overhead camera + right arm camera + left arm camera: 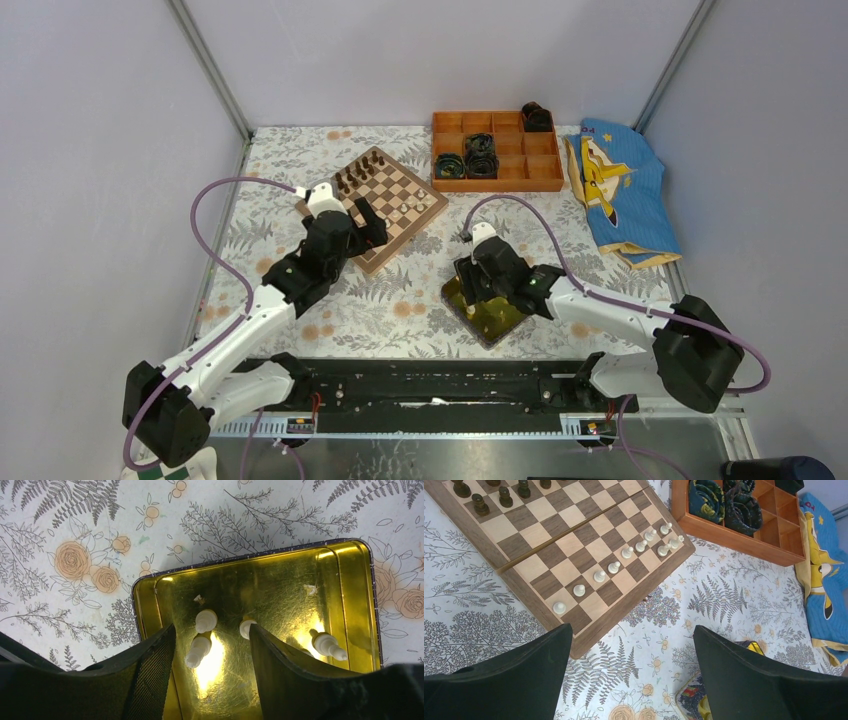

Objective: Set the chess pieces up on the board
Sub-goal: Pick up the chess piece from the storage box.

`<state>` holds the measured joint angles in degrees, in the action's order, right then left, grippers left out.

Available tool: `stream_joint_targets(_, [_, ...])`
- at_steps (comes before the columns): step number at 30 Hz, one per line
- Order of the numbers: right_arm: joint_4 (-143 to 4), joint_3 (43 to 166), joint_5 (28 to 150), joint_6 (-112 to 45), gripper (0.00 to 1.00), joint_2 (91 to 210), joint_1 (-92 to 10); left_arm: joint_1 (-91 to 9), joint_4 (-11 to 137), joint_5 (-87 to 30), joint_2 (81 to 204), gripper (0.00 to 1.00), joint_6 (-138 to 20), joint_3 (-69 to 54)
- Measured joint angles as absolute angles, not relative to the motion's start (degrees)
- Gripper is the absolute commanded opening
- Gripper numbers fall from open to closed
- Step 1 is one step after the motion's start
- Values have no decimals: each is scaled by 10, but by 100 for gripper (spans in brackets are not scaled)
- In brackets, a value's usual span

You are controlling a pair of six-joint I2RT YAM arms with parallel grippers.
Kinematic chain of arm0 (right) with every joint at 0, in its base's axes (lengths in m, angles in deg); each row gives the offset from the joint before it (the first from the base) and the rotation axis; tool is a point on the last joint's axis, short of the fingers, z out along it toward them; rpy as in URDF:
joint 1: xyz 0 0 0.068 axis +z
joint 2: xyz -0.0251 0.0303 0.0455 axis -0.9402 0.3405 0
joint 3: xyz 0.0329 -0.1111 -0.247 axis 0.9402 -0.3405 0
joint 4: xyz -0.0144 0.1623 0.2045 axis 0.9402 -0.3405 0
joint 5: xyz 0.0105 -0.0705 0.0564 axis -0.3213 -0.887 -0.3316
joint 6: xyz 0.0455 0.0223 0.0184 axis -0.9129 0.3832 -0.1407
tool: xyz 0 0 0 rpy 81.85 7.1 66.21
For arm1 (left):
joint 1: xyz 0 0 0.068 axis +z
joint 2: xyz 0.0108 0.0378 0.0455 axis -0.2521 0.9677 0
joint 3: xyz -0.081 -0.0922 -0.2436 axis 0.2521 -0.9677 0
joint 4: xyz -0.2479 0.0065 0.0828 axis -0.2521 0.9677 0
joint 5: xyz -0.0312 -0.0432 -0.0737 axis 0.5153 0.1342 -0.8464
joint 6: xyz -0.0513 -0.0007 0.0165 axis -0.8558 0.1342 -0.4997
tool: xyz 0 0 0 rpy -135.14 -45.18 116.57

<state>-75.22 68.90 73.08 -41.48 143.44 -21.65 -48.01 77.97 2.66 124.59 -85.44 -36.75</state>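
Right pincer (211, 639) is open low over the yellow tray (300, 575), with a couple of cream chess pieces (199, 650) standing upright between its fingers, nothing gripped. Left pincer (631, 630) is spread wide and empty. The board (549, 545) sits just ahead of it, with a row of white pawns (614, 567) standing on it.

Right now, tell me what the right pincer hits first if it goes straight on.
Likely the cream-white chess piece standing in the yellow tray, between the open jaws of the right pincer; depth is unclear.
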Motion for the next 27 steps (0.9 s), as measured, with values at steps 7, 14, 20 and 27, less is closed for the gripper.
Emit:
stream_joint_targets(7, [-765,687,723,-420,56,1434,-205,-480,779,26,1246,99,-855,-368])
stream_joint_targets(14, [-773,687,721,-422,53,1434,-195,-480,779,26,1246,99,-856,-368])
stream_joint_targets(20, [-773,687,721,-422,50,1444,-189,-480,779,26,1246,99,-856,-368])
stream_joint_targets(27, [-772,688,721,-422,49,1472,-188,-480,778,26,1246,99,-856,-373])
